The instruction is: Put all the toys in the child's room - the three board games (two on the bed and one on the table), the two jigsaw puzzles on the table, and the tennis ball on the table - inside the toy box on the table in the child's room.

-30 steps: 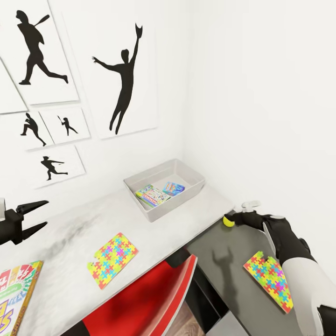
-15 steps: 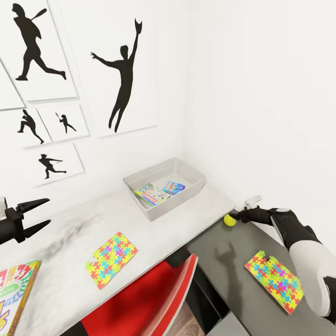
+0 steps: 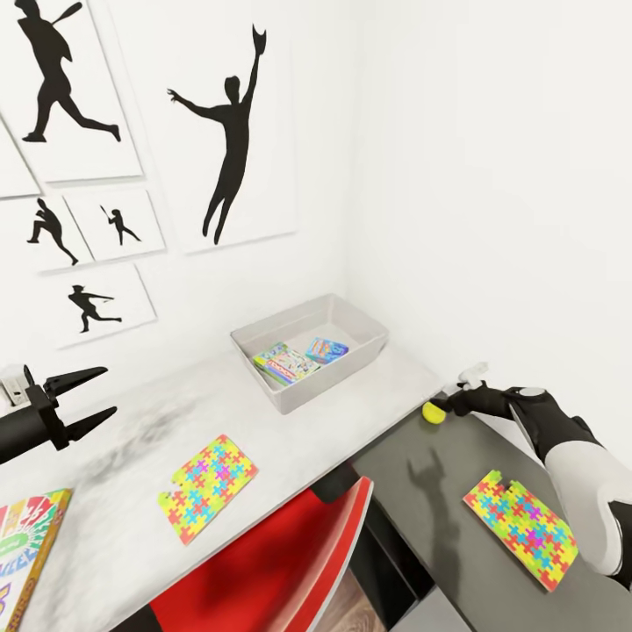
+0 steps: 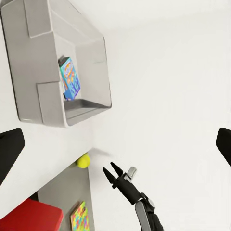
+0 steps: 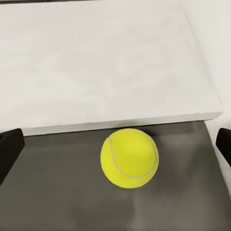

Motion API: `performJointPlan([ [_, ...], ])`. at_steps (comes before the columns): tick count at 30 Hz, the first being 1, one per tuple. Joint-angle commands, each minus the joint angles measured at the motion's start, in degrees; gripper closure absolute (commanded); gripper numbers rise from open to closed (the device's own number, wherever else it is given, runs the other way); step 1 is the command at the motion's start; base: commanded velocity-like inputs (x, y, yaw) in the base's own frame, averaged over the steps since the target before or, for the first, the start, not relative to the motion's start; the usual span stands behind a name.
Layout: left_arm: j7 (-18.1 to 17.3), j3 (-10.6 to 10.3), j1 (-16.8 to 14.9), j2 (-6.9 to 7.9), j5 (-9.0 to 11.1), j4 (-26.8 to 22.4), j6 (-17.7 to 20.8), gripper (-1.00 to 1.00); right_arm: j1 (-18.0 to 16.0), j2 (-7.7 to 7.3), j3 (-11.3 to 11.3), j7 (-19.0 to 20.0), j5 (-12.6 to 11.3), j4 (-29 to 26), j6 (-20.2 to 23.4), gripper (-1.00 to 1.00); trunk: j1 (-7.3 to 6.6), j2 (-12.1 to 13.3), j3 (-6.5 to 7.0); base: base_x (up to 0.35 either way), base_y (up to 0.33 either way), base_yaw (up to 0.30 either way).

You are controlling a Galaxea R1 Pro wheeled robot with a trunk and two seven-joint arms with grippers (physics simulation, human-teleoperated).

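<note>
The right arm reaches forward low over the dark lower tabletop [image 3: 421, 491], its tool [image 3: 456, 403] spread wide just short of the ball [image 3: 433, 412], which sits against the pale tabletop's edge. The left tool [image 3: 88, 399] hovers, parted, over the pale tabletop. Two games lie in the bin [image 3: 351, 312]; two puzzles [image 3: 209, 475] remain out.

Tennis ball [image 5: 129, 158]: fuzzy matt felt, pale seam. Surface [image 3: 290, 430]: pale marbled top, smooth; lower section dark matt grey. Toy box [image 3: 369, 342]: smooth grey plastic. Chair [image 3: 290, 562]: glossy red.
</note>
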Motion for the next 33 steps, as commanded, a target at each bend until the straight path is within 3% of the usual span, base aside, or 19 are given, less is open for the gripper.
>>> performJointPlan([
  [1,0.6,0.0,-0.1,-0.01,0.7,0.0,0.1,-1.0,-0.1,0.05,-0.5,0.5,0.5,0.0,0.1,-1.0,0.23,-0.5,-0.25,0.0,0.0,0.0],
  [9,0.6,0.0,-0.1,-0.04,1.1,0.0,0.2,-1.0,-0.1,-0.25,-0.5,5.6,1.8,0.2,-1.8,-1.0,1.99,-3.7,-1.69,0.0,0.0,0.0],
  [19,0.1,-0.1,-0.1,-0.04,1.6,-0.1,0.2,-1.0,0.0,-0.2,-0.4,6.5,2.6,0.2,-4.0,-1.0,4.19,-7.7,-3.48,0.0,0.0,0.0],
  [26,-1.3,-3.3,-1.7,-0.12,3.5,-0.1,0.2,-1.0,0.0,0.02,-0.4,6.2,2.6,0.1,-4.4,-1.0,5.72,-10.5,-4.74,0.0,0.0,0.0],
  [33,-1.5,-3.7,-2.0,-0.07,3.8,0.0,0.2,-1.0,0.0,-0.17,-0.5,6.3,2.5,-0.1,-4.4,-1.0,7.26,-13.3,-6.0,0.0,0.0,0.0],
])
